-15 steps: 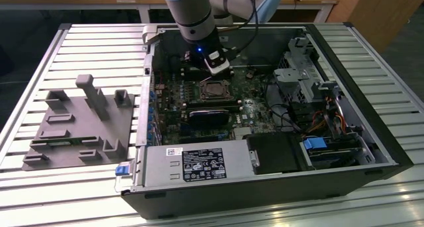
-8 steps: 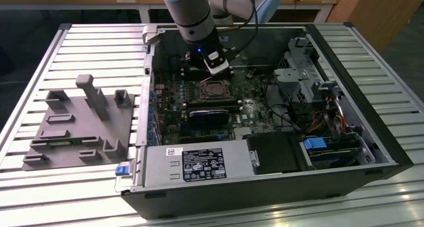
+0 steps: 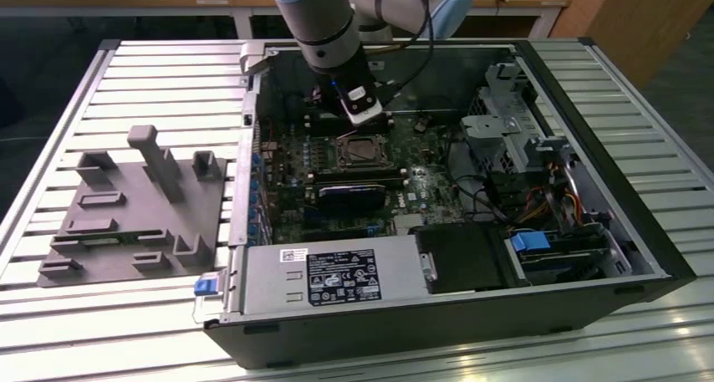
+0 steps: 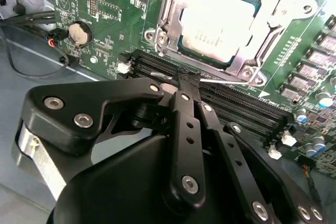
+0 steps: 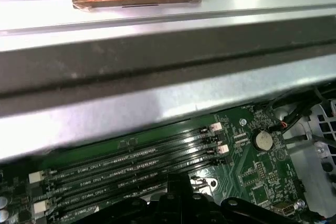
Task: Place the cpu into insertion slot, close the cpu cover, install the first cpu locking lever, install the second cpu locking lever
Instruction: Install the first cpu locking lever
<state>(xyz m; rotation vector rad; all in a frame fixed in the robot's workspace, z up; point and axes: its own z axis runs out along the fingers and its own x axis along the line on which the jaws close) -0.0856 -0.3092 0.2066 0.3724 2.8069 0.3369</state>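
The tool (image 4: 187,80) is clenched, its fingertips pressed together with nothing visibly between them, and it hangs low over the memory slots (image 4: 236,103), just beside the slot (image 3: 363,152). The cpu (image 4: 218,22) lies seated in that slot, silver top up, and the cover (image 4: 265,22) appears folded down around it; how the locking levers sit cannot be made out. The likeliest trouble is a scrape. The fingertips are so near the memory slots and their white end clips that a sideways drift could catch a clip or gouge the board (image 4: 115,3). A push landing off the cover's edge could load the cpu unevenly and bend pins beneath it. Loose cables (image 4: 31,51) near the coin cell (image 4: 80,33) could snag the tool's broad linkage if it swings that way. Farther out, the case wall (image 5: 157,103) rises close behind the memory slots and limits travel on that side. In the exterior view the drive cage (image 3: 513,140) crowds the exterior view's right and the power supply (image 3: 334,277) closes the near end, so the free room is mostly straight up through the open side. Beyond the case the slatted counter (image 3: 145,73) carries a grey fixture (image 3: 134,206), well apart from the work.
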